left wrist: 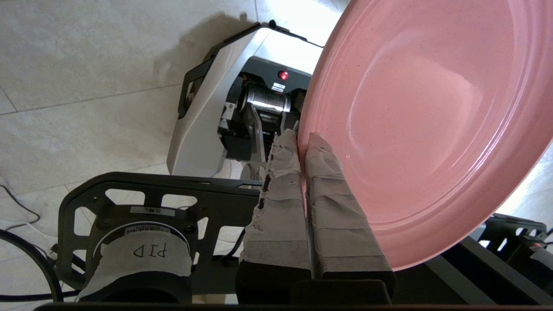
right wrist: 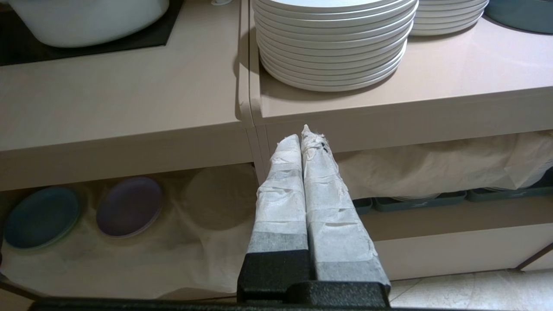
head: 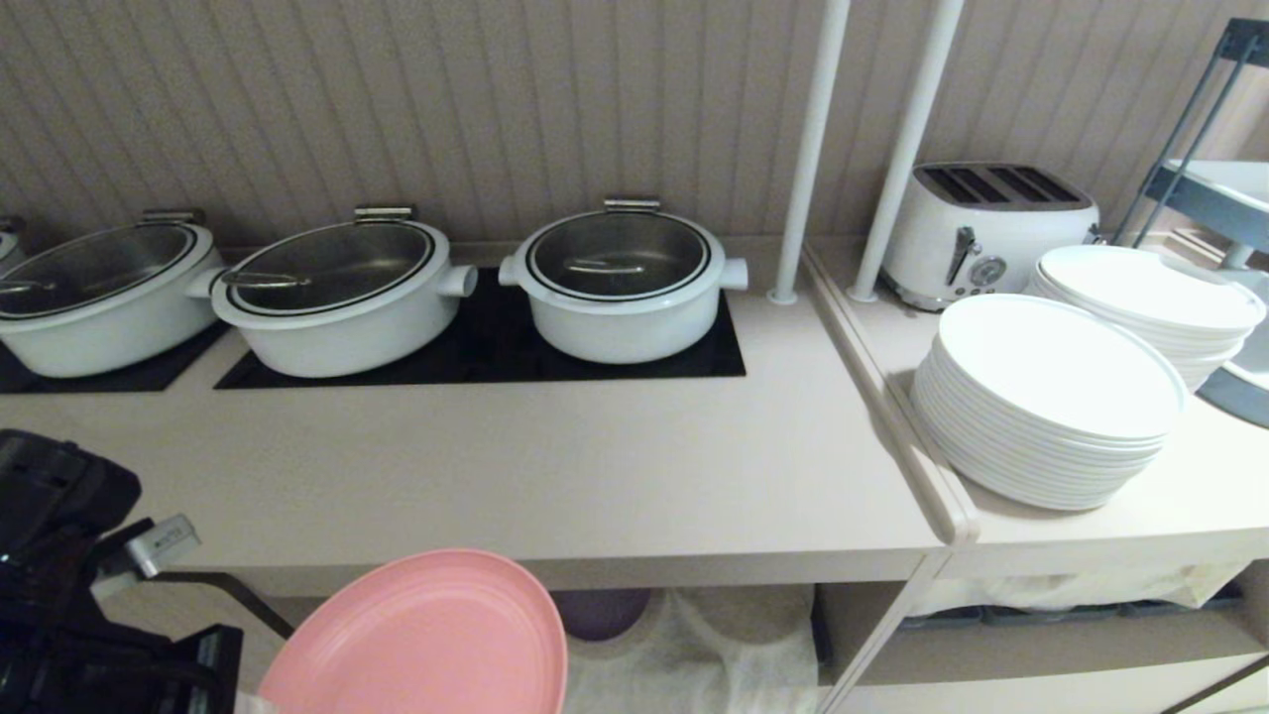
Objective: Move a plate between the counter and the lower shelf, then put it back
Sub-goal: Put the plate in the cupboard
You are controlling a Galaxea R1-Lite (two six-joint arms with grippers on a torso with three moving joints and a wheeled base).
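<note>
Head view: the plate (head: 421, 640) hangs tilted in front of the counter (head: 555, 476), below its front edge, with the left arm (head: 69, 585) just beside it – the lower shelf (head: 694, 645) sits right behind, cloth draped inside.

Left wrist view: the left gripper (left wrist: 302, 140) is clamped on the plate (left wrist: 427, 116), its taped fingers (left wrist: 281, 198) pinching the rim; floor lies far below.

Right wrist view: the right gripper (right wrist: 304, 138) hangs with fingers pressed together, holding nothing, short of the counter's edge – white plates (right wrist: 332, 47) up beyond, a purple plate (right wrist: 128, 206) off to one side on the shelf.
</note>
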